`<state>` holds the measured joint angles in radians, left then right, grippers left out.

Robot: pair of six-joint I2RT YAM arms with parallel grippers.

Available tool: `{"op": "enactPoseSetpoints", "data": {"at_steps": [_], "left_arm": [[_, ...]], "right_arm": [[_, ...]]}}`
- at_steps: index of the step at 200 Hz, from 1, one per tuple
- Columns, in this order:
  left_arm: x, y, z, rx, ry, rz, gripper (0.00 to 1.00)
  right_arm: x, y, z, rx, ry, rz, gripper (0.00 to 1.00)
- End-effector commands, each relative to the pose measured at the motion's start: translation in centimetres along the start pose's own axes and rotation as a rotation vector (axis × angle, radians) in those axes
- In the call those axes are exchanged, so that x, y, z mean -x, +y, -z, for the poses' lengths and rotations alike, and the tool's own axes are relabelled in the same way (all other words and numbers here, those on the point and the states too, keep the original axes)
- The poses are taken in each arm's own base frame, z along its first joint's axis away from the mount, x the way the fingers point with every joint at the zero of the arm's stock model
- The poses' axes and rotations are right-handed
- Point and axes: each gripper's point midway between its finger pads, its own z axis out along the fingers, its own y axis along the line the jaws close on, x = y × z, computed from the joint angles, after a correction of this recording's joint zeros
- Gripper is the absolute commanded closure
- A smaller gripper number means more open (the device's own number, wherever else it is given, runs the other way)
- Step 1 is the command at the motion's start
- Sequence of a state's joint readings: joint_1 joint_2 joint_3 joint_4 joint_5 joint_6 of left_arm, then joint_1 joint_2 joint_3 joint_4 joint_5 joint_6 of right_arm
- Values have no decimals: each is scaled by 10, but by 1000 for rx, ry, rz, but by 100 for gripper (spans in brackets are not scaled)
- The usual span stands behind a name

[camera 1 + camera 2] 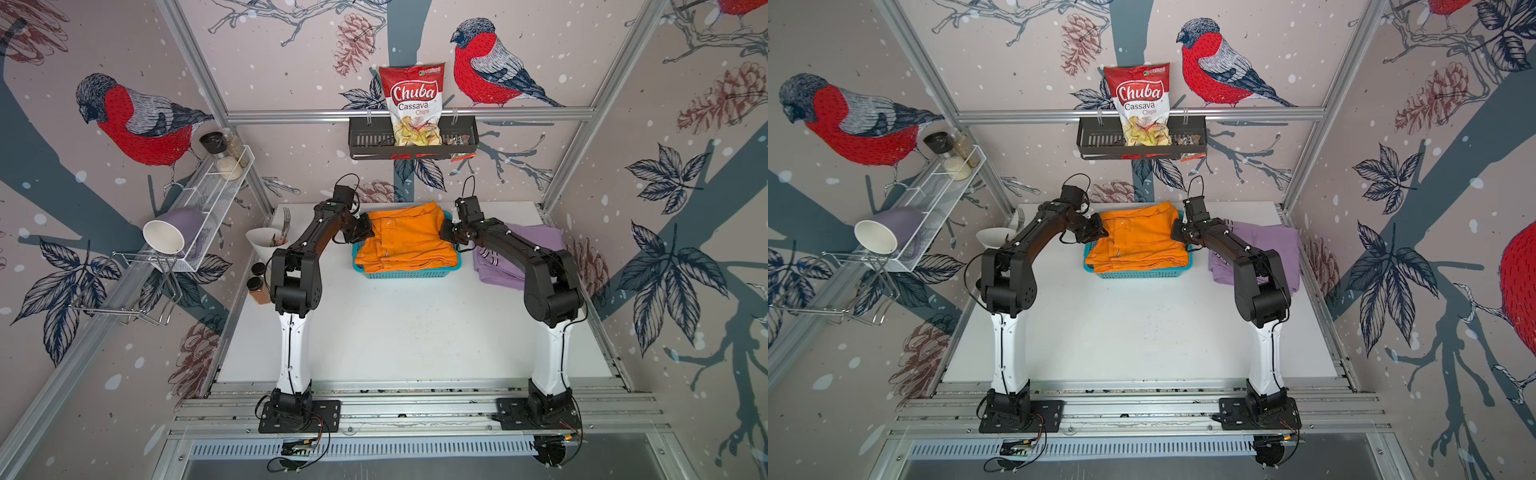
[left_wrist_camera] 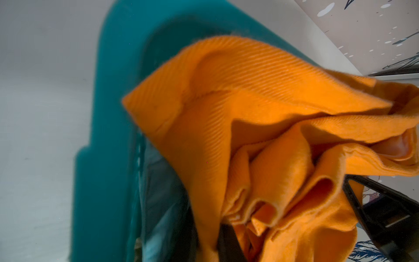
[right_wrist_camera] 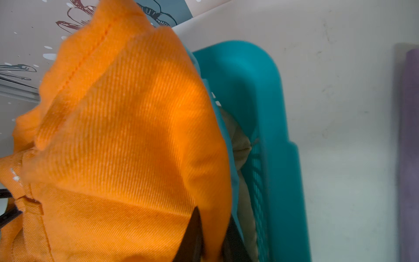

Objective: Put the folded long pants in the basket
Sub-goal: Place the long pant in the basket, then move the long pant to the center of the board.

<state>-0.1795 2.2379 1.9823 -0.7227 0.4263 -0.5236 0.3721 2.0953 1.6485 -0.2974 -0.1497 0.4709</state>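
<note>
The orange folded long pants (image 1: pixel 409 243) (image 1: pixel 1138 243) lie over the top of the teal basket (image 1: pixel 401 273) (image 1: pixel 1142 273) at the back middle of the table. My left gripper (image 1: pixel 368 236) (image 2: pixel 207 245) is shut on their left edge, with a fold of orange cloth (image 2: pixel 249 113) between the dark fingers. My right gripper (image 1: pixel 445 235) (image 3: pixel 212 245) is shut on the right edge of the same pants (image 3: pixel 136 136). Inside the basket (image 3: pixel 260 90) a khaki bundle (image 3: pixel 241 140) shows below. The lilac pants (image 1: pixel 498 268) (image 1: pixel 1285 245) lie on the table to the right, partly under my right arm.
A black rack (image 1: pixel 365 143) with a chips bag (image 1: pixel 413 104) hangs on the back wall. On the left wall is a white wire shelf (image 1: pixel 216 195) with jars and a lilac cup (image 1: pixel 166 235). A white bowl with a fork (image 1: pixel 266 241) and two jars (image 1: pixel 255 284) stand at the table's left edge.
</note>
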Motion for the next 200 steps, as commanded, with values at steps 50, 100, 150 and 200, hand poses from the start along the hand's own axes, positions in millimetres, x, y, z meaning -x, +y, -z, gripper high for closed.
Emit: {"op": "enactPoseSetpoints", "data": {"at_steps": [50, 100, 150, 200], "left_arm": [[9, 2, 39, 22, -82, 11, 23], [6, -54, 112, -173, -223, -73, 6], [-24, -101, 203, -195, -391, -276, 5], [-58, -123, 250, -149, -536, -457, 5]], "right_arm": [[13, -10, 46, -94, -76, 0, 52], [32, -60, 136, 99, -299, -335, 15], [-59, -158, 147, 189, -308, -780, 11], [-102, -203, 123, 103, -209, -880, 10]]}}
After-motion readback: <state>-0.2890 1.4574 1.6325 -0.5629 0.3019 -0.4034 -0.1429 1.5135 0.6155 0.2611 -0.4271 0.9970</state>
